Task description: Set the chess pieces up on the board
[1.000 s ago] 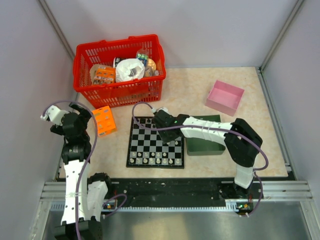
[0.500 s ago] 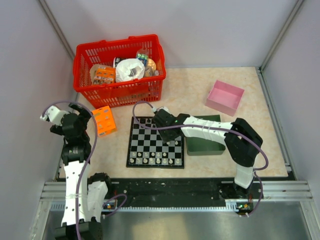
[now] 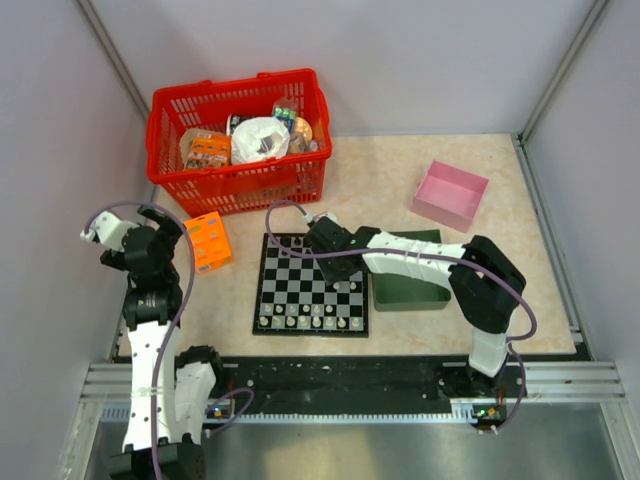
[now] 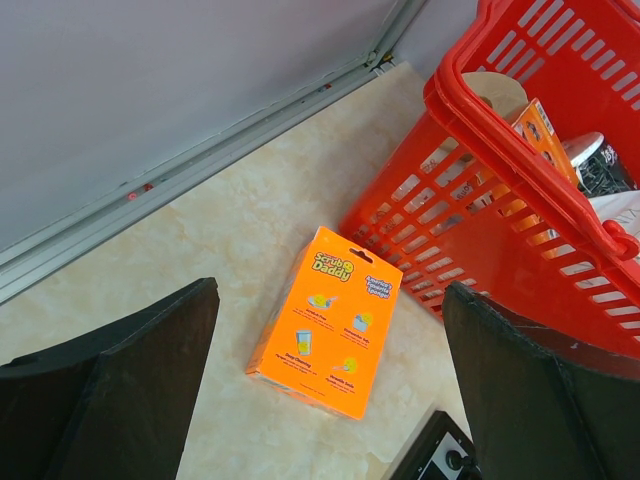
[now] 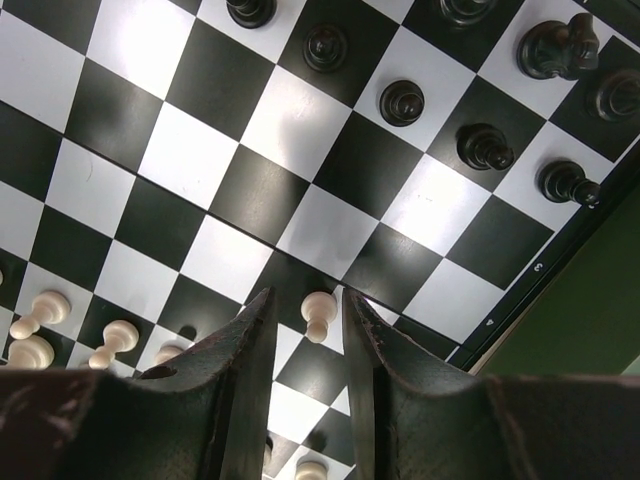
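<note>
Bright even light; glare on board (image 5: 296, 120) squares ahead of right gripper (image 5: 306, 300); its near fingers (image 5: 225, 400) dark, blurred; shadows soft.

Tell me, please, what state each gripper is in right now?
Left gripper: open, holding nothing.
Right gripper: narrowly open, straddling a white pawn standing on the board, with a gap on either side.

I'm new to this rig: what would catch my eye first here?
The red plastic shopping basket, stuffed with packages, in the far-left corner. Then the black-and-white checkered board at centre, where the right end effector hovers over a pale white pawn, fingers parted.
</note>
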`<state>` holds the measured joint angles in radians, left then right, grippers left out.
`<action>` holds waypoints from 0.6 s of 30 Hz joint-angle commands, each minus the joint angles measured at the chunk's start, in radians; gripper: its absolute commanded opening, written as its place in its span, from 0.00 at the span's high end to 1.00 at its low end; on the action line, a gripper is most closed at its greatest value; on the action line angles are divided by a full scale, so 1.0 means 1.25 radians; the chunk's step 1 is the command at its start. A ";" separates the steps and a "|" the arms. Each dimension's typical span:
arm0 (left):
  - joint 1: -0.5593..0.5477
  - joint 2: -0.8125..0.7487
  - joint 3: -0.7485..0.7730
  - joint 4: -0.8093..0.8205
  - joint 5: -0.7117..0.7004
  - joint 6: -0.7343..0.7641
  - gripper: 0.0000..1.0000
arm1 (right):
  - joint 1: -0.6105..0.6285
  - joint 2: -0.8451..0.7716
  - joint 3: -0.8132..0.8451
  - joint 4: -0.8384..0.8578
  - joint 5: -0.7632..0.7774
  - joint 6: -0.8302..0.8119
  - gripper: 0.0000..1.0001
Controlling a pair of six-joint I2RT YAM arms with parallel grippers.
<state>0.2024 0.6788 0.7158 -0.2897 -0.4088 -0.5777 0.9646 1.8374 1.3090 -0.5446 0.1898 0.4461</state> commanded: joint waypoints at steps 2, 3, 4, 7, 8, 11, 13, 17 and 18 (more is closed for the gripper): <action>0.003 0.001 -0.003 0.040 -0.007 -0.004 0.01 | -0.007 -0.032 -0.013 0.017 -0.009 0.008 0.69; 0.004 0.002 -0.004 0.040 -0.006 -0.004 0.01 | -0.007 -0.032 -0.015 0.018 -0.009 0.008 0.70; 0.004 0.002 -0.004 0.042 -0.004 -0.005 0.01 | -0.006 -0.032 -0.016 0.018 -0.011 0.008 0.71; 0.004 0.004 -0.002 0.042 -0.002 -0.005 0.01 | -0.006 -0.030 -0.023 0.018 -0.009 0.009 0.71; 0.004 0.002 -0.003 0.042 0.001 -0.005 0.01 | -0.008 -0.030 -0.026 0.018 -0.012 0.009 0.72; 0.004 -0.001 -0.004 0.038 -0.002 -0.004 0.01 | -0.007 -0.032 -0.026 0.018 -0.012 0.009 0.74; 0.004 -0.002 -0.003 0.039 -0.002 -0.004 0.01 | -0.006 -0.032 -0.029 0.017 -0.008 0.008 0.75; 0.004 -0.001 -0.002 0.039 -0.001 -0.003 0.01 | -0.006 -0.032 -0.029 0.018 -0.013 0.008 0.75; 0.004 -0.001 -0.003 0.039 -0.001 -0.004 0.01 | -0.007 -0.030 -0.029 0.018 -0.013 0.008 0.75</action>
<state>0.2024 0.6788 0.7155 -0.2897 -0.4084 -0.5777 0.9642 1.8370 1.2739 -0.5392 0.1783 0.4492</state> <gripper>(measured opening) 0.987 0.246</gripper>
